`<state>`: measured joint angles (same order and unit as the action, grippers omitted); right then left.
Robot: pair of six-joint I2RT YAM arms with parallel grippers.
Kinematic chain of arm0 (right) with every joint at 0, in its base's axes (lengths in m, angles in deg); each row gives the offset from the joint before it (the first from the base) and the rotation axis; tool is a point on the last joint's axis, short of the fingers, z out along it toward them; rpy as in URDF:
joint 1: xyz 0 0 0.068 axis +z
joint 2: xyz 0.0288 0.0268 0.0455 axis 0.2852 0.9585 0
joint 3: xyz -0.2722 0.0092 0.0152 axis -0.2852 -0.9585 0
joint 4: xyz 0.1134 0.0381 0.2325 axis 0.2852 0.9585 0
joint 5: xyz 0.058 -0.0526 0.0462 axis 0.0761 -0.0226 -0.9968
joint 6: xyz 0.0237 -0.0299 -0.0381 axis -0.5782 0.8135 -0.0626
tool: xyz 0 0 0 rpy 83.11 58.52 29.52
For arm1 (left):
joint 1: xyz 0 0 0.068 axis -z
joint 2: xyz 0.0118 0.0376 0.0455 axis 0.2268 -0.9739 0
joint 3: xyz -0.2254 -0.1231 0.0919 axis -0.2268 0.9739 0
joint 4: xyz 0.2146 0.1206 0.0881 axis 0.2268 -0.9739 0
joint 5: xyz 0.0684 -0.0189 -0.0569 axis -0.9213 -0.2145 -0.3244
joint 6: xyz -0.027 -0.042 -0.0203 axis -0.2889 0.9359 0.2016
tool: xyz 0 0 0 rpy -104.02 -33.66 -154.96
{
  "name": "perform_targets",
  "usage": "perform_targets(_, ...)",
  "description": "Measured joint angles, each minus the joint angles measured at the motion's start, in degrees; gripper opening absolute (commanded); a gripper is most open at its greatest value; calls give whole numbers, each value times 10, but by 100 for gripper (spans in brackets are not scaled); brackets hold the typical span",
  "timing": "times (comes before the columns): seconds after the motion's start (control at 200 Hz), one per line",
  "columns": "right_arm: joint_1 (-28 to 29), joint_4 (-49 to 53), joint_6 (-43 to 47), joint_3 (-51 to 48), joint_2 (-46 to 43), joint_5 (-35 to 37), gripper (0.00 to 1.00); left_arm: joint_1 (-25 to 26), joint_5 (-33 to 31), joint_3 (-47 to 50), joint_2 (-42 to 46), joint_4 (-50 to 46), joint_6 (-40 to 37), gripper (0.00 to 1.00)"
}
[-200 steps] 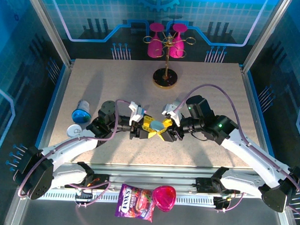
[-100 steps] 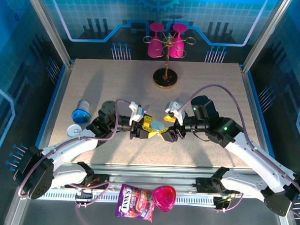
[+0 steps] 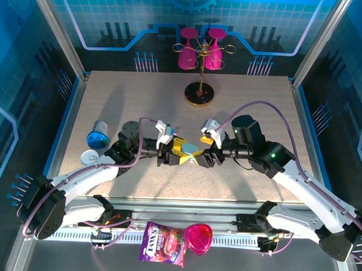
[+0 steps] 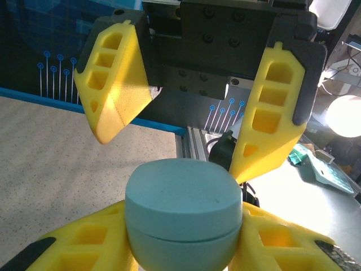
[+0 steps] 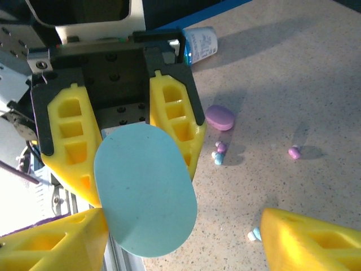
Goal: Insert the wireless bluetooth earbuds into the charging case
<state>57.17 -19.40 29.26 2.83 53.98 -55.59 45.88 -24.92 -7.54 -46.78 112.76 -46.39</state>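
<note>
Hovering above the speckled beige tabletop (image 3: 141, 92) inside blue-panelled walls, the left gripper (image 4: 180, 248) is clamped on the shut teal charging case (image 4: 180, 209), whose long axis runs along those fingers. The right gripper (image 5: 183, 226) stands spread wide around it. Earbuds (image 5: 220, 148) lie scattered below near a lilac case (image 5: 220, 117); the far tabletop holds a gold stand with pink cups.

The charging case (image 4: 180, 217) is smooth matt plastic, the table (image 5: 293, 73) speckled and grainy.

The charging case (image 4: 180, 217) is cut off by the left wrist view's bottom edge; a pale blue earbud (image 5: 254, 234) sits half hidden behind a yellow finger (image 5: 316, 243)
</note>
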Motion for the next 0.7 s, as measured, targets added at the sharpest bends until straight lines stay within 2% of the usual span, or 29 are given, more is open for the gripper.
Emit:
perform_targets(0.24, -35, -39, -30, -6, -25, 18, 70, 0, 7, 0, -2, 3, 2, 23)
perform_targets(0.53, -36, -51, -37, -17, -34, 12, 72, 0, 13, 0, -3, 14, 4, 23)
perform_targets(0.7, -36, -51, -50, -17, -30, 47, 73, 0, 17, 1, -3, 20, 17, 23)
